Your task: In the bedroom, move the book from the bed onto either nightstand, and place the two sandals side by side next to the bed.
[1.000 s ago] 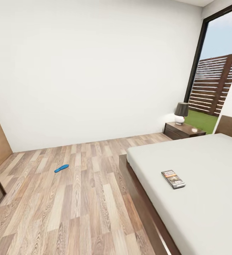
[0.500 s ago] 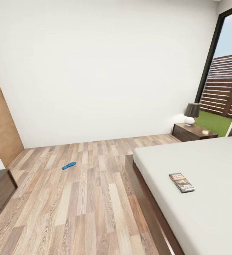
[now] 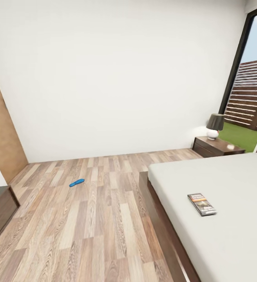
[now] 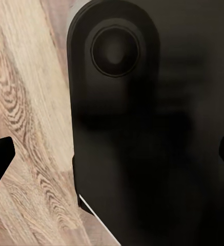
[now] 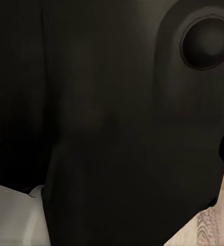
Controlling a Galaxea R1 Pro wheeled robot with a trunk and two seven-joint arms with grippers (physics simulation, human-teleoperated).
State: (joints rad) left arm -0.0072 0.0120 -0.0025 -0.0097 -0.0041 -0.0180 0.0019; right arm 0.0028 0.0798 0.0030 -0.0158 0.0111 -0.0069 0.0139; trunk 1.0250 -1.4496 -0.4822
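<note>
book (image 3: 201, 204) flat on bed (image 3: 238, 196) at 4 o'clock, sandal (image 3: 76, 183) on floor at 8, nothing moved yet; jaw state of both grippers can't tell

Book (image 3: 201, 204) on bed (image 3: 238, 184); blue sandal (image 3: 76, 183) on wood floor (image 3: 93, 223); lamp (image 3: 214, 126) on nightstand (image 3: 216, 146).

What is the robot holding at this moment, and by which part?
Nothing of the task is held. The book lies flat on the bed, and the one sandal in view lies on the floor. No gripper is near them.
</note>
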